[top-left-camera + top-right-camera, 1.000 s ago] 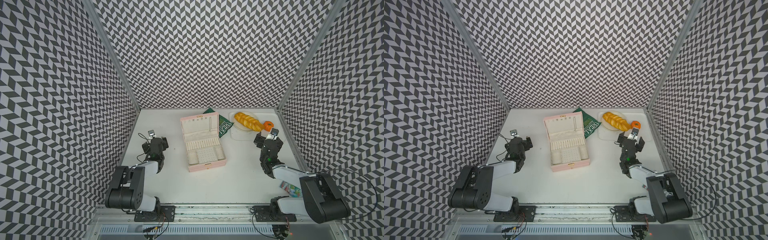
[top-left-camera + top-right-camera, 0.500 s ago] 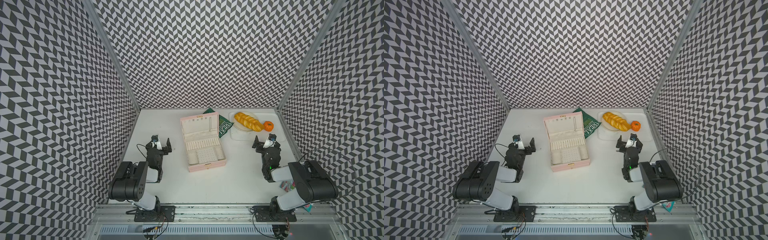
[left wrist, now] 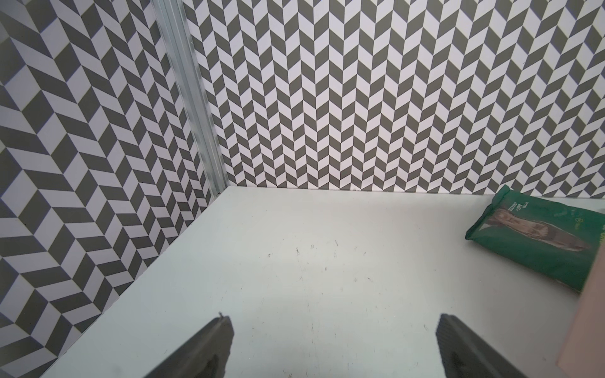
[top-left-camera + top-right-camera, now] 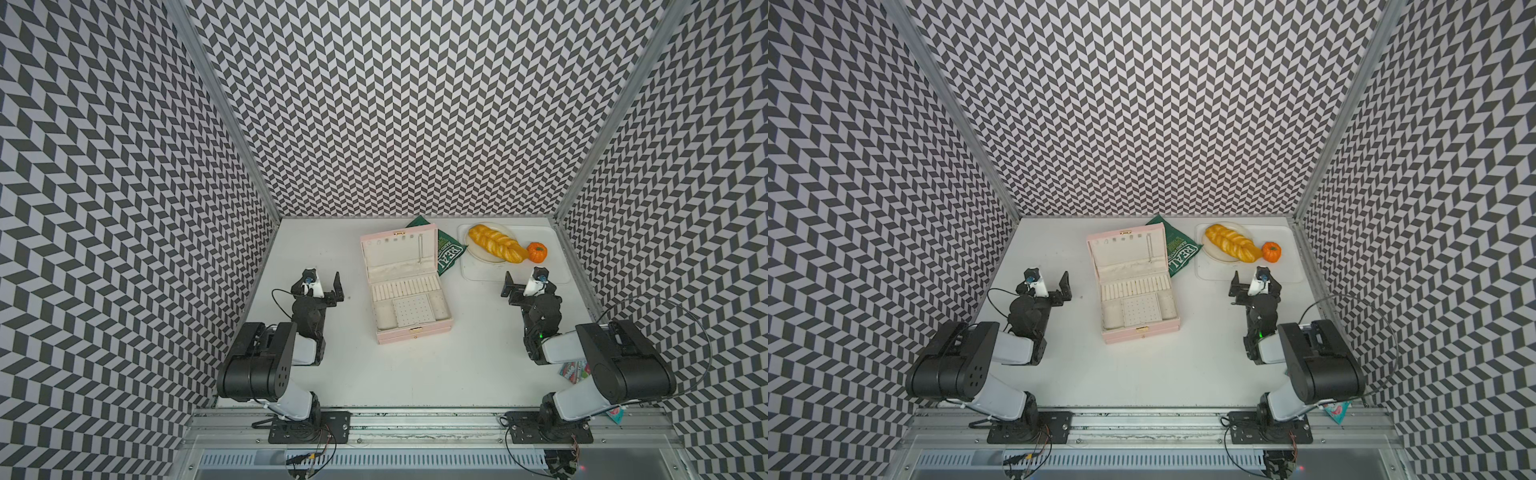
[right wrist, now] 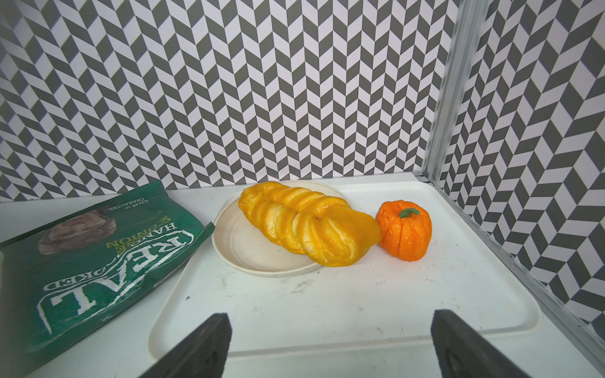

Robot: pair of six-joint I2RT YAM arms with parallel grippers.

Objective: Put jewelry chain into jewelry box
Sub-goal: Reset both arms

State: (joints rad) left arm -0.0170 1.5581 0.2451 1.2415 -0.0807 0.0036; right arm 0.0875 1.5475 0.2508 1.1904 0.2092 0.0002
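The pale pink jewelry box point(image 4: 409, 330) point(image 4: 1133, 332) lies open in the middle of the table in both top views, its lid laid back. A thin silvery line, the jewelry chain point(image 4: 421, 251) point(image 4: 1149, 249), lies straight down the lid's cream inner face. My left gripper point(image 4: 318, 283) point(image 4: 1043, 284) point(image 3: 334, 319) sits left of the box, open and empty, over bare table. The box's pink edge point(image 3: 589, 327) shows in the left wrist view. My right gripper point(image 4: 530, 284) point(image 4: 1256, 284) point(image 5: 330, 314) is right of the box, open and empty, at the near edge of a white tray point(image 5: 360, 311).
A green snack bag point(image 4: 448, 255) point(image 5: 98, 261) lies behind the box's right side. The white tray point(image 4: 490, 272) holds a plate point(image 4: 478, 251) with a braided bread point(image 4: 496, 243) and a small orange pumpkin point(image 4: 537, 252). A colourful packet point(image 4: 575, 369) lies beside the right arm.
Both arms have moved only slightly and hang above the table beside the box. Both grippers stayed open and empty.
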